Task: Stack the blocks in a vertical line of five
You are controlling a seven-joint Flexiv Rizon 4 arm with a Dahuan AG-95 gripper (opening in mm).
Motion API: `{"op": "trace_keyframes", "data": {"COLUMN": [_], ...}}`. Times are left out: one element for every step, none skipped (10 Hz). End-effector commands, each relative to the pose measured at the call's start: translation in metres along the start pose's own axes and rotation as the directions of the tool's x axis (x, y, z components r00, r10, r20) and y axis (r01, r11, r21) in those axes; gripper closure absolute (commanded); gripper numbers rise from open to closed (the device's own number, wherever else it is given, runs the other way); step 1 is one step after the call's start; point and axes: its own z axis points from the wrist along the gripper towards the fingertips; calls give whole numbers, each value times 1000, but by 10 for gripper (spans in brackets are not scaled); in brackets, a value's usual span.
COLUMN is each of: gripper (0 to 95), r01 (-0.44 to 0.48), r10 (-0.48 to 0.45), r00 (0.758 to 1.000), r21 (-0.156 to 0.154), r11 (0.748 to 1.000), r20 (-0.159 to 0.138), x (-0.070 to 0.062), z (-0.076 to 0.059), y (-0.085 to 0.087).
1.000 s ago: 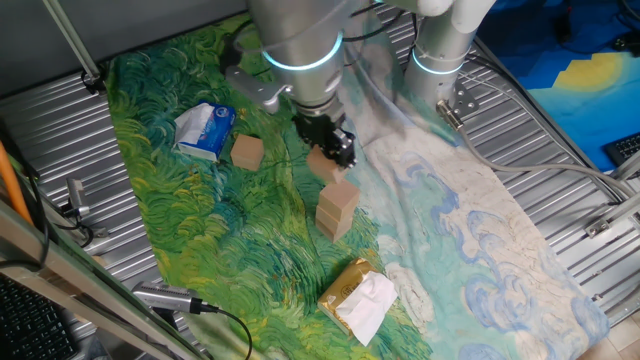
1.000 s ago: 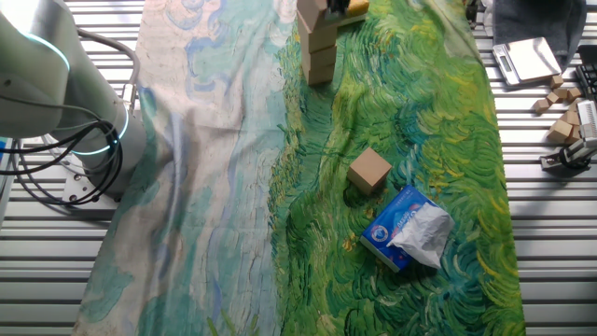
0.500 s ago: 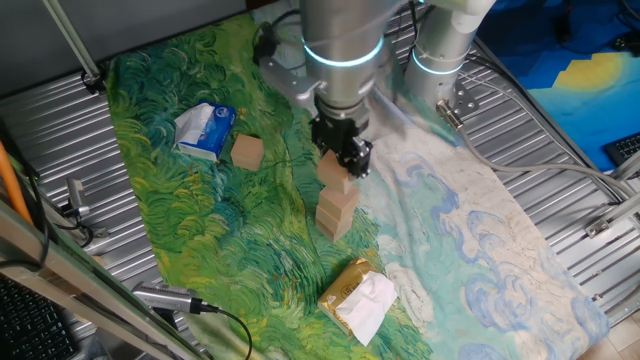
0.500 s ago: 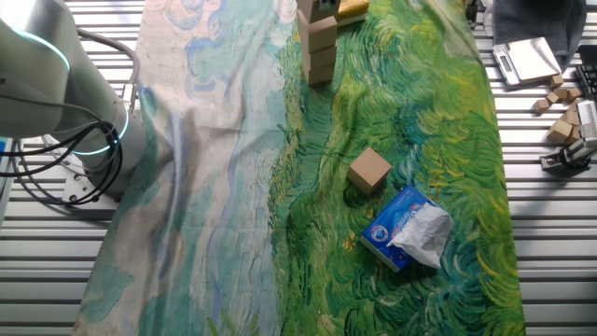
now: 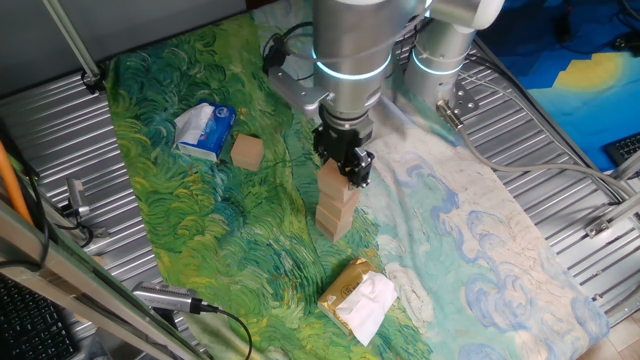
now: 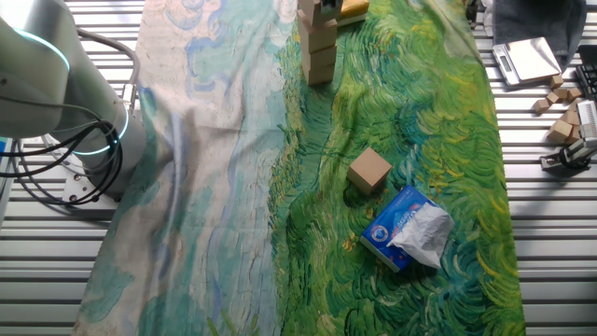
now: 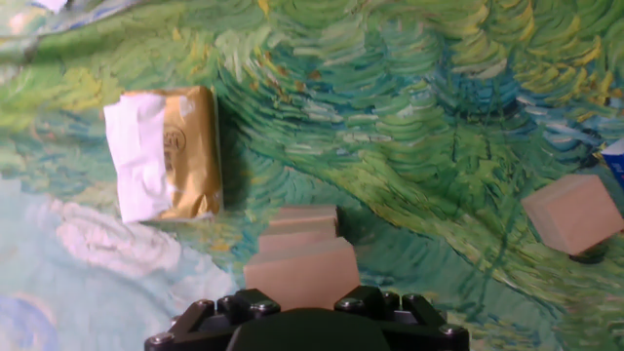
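My fingers pinch a block seated atop the stack near mid-cloth, the column upright and slightly staggered in hand view. A lone block sits well apart, just beside the blue-and-white packet. Yellow-and-white packet lies near the stack's base.

— What crowds the stack?
— The hand sits right on top; the yellow-and-white packet lies near its foot.
— And toward the loose block?
— Open cloth between, though the blue-and-white packet lies just beside that block.
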Motion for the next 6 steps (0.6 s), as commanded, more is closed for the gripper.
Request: {"op": "trace_keyframes", "data": {"gripper": [950, 950, 950, 950, 950, 950], "r01": [-1, 0, 2, 1, 2, 3], "r10": [1, 0, -2, -1, -2, -3], "r00": [1000, 1000, 1000, 1000, 1000, 1000], "r21": [2, 3, 4, 5, 5, 5], "r11": [1000, 1000, 1000, 1000, 1000, 1000], "r20": [4, 11, 13, 12, 12, 12], "x": [-1, 1, 1, 1, 1, 2], "z": [6, 9, 10, 10, 11, 11], "y": [1, 2, 2, 2, 2, 2]}}
